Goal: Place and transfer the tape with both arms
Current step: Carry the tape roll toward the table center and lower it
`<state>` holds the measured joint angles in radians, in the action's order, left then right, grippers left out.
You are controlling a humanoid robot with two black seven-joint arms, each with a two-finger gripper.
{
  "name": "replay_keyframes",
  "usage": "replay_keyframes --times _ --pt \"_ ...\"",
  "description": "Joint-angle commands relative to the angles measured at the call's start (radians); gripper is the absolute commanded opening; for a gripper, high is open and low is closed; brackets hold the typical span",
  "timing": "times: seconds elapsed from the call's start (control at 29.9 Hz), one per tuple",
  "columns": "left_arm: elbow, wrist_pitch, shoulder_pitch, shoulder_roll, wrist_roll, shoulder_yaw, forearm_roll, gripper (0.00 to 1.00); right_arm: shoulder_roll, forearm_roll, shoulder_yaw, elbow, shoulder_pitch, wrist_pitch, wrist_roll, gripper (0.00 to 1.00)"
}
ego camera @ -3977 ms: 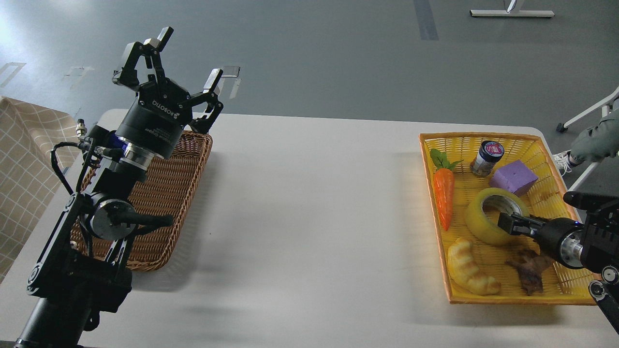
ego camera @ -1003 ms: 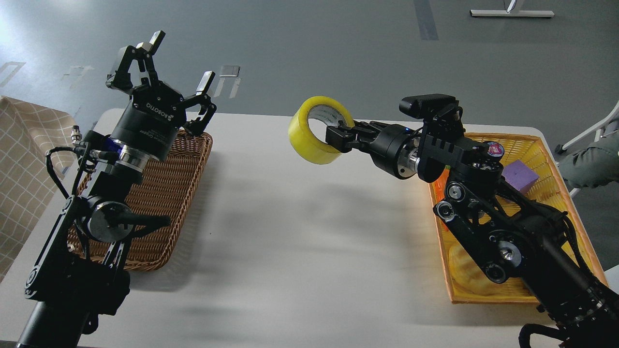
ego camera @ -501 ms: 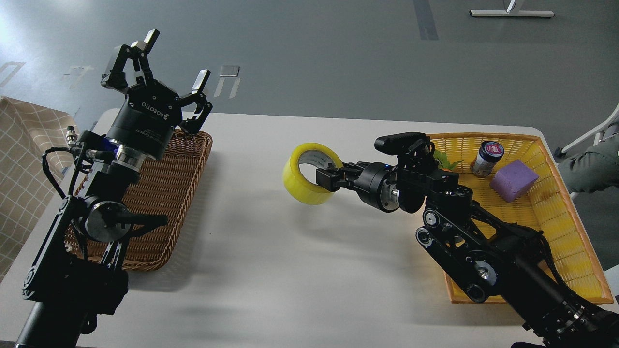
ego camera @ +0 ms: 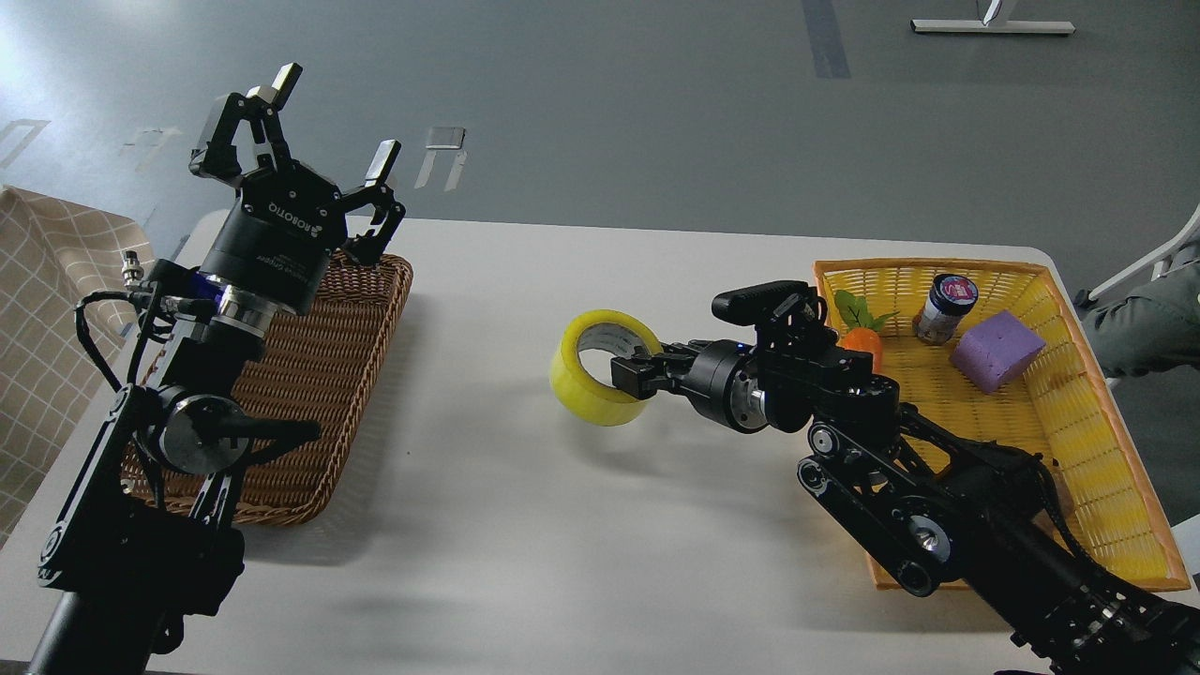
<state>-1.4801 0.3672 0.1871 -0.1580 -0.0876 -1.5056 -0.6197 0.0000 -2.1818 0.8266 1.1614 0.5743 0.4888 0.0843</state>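
Observation:
The yellow tape roll (ego camera: 591,380) with a grey-white core hangs over the middle of the white table (ego camera: 525,525), low above it or touching it; I cannot tell which. My right gripper (ego camera: 630,373) is shut on the roll's right wall, one finger inside the core. My right arm reaches in from the lower right. My left gripper (ego camera: 323,122) is open and empty, held high over the far end of the brown wicker basket (ego camera: 319,375).
A yellow basket (ego camera: 1097,450) at the right holds a toy carrot (ego camera: 858,339), a small jar (ego camera: 942,307) and a purple block (ego camera: 998,351). A checked cloth (ego camera: 42,309) lies at the left edge. A person's sleeve (ego camera: 1148,323) shows at the far right.
My right arm lifted the tape out of the yellow basket, carried it left to the table's middle and lowered it. My left gripper drifted slightly left, still open.

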Motion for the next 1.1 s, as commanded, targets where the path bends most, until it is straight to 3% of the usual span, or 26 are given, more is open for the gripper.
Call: replay_keyframes --times 0.0,0.7,0.9,0.94,1.07 --pt "0.0 0.001 -0.001 -0.002 0.0 -0.001 0.0 0.98 0.0 0.0 -0.003 -0.006 -0.002 0.0 0.0 0.0" --pt "0.0 0.001 -0.001 -0.006 0.0 -0.001 0.0 0.98 0.0 0.0 -0.021 -0.008 -0.037 0.0 0.0 0.0" --pt "0.0 0.002 -0.001 -0.006 0.0 -0.002 0.0 0.98 0.0 0.0 -0.021 -0.008 -0.037 0.0 0.0 0.08" --pt "0.0 0.002 -0.001 -0.008 0.0 -0.002 0.001 0.98 0.0 0.0 -0.021 -0.008 -0.039 0.0 -0.001 0.14" --pt "0.0 0.002 -0.003 -0.008 0.0 -0.002 0.0 0.98 0.0 0.0 -0.021 -0.012 -0.04 0.0 -0.001 0.16"
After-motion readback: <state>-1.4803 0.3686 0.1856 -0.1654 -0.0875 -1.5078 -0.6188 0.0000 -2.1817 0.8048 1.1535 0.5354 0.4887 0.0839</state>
